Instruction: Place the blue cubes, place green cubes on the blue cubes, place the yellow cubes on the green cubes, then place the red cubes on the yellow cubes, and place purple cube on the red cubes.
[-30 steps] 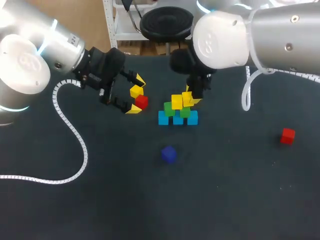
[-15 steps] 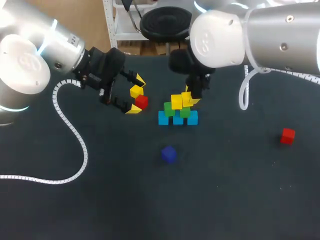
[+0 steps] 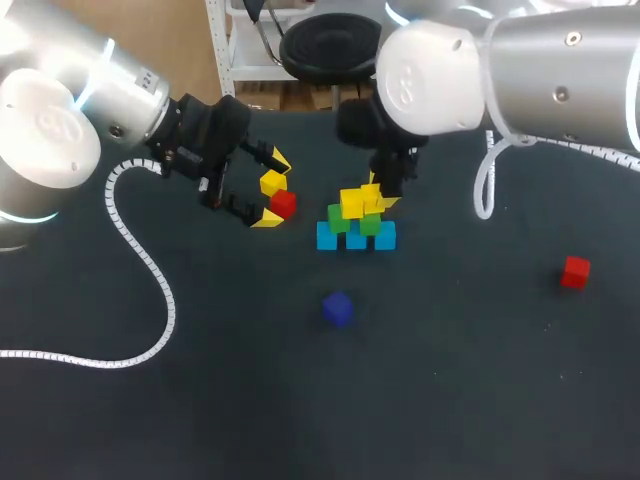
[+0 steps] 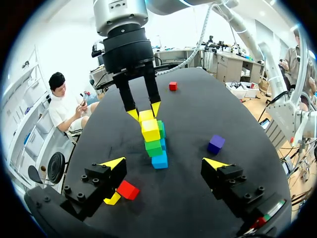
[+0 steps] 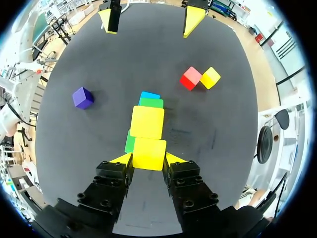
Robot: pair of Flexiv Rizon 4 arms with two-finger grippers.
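Observation:
Three blue cubes (image 3: 356,239) lie in a row mid-table with two green cubes (image 3: 338,217) on them. One yellow cube (image 3: 352,203) rests on the green ones. My right gripper (image 3: 380,196) is shut on a second yellow cube (image 5: 149,153) beside it, just over the green layer. To the left of the stack my left gripper (image 3: 268,188) stands open around a loose yellow cube (image 3: 272,183) and a red cube (image 3: 284,203). The purple cube (image 3: 337,308) lies in front of the stack. Another red cube (image 3: 575,271) sits far right.
A white coiled cable (image 3: 140,260) from my left arm lies across the table's left side. In the left wrist view the loose red cube (image 4: 128,190) and yellow cube (image 4: 112,199) lie beside its own finger (image 4: 113,162).
My right arm has edged slightly left with the yellow cube in its grip. The left arm and the loose cubes have not moved.

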